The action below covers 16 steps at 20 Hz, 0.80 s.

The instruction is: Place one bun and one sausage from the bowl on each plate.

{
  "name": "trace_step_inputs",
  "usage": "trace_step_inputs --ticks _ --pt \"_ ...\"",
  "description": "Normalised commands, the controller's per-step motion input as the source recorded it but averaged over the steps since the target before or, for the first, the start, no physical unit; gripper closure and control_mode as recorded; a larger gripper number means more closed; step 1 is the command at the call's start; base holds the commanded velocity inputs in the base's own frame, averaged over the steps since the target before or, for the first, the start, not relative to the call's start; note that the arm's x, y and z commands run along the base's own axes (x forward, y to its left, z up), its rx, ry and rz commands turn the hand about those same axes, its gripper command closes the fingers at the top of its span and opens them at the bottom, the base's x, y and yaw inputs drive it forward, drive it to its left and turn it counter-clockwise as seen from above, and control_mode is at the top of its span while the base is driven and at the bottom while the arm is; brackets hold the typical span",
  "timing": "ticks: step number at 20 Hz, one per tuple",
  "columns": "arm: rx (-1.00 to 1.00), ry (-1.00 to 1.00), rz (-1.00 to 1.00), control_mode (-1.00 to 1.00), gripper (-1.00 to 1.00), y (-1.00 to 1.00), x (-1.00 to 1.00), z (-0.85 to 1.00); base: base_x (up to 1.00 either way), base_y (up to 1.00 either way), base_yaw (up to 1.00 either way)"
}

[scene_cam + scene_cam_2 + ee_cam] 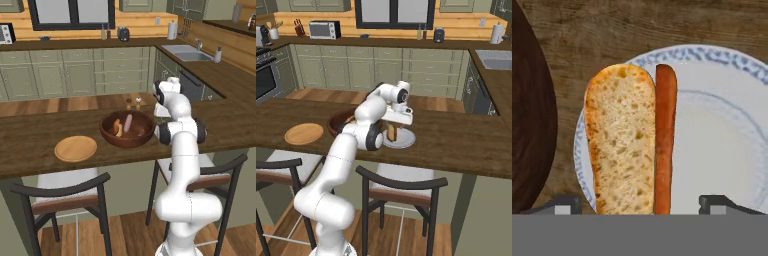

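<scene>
My gripper (pixel 642 205) is open, its fingertips (pixel 562 204) wide apart low over the pale grey-white plate (pixel 722 135). Between them a golden-tan bun (pixel 619 140) and a slim reddish-brown sausage (pixel 665 135) sit side by side on the plate's left part, touching neither finger. From the right base view the gripper (pixel 396 122) hangs just above the bun (pixel 392 131) and plate (pixel 406 142). The dark wooden bowl (pixel 125 141) close beside it holds another bun (pixel 118 129) and sausage (pixel 128 121). Further left lies the tan wood plate (pixel 75 148), bare.
Two small shakers (pixel 133 103) stand behind the bowl on the dark wooden counter (pixel 30 135). Two chairs (pixel 65 192) sit under the counter's near edge. A sink (pixel 186 52) is at the far right.
</scene>
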Motion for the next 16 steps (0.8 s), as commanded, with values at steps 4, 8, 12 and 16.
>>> trace_step_inputs --ticks 4,8,12,16 --pt "0.00 0.00 -0.08 -1.00 -1.00 0.06 -0.78 0.59 0.00 0.00 0.00" --pt "0.00 0.00 -0.08 -1.00 -1.00 0.85 -0.34 0.65 0.00 0.00 0.00" --pt "-0.01 0.00 -0.09 -1.00 -1.00 1.00 0.06 0.50 0.00 0.00 0.00" --pt "-0.04 0.00 -0.16 -1.00 -1.00 1.00 0.50 -0.02 0.00 0.00 0.00"
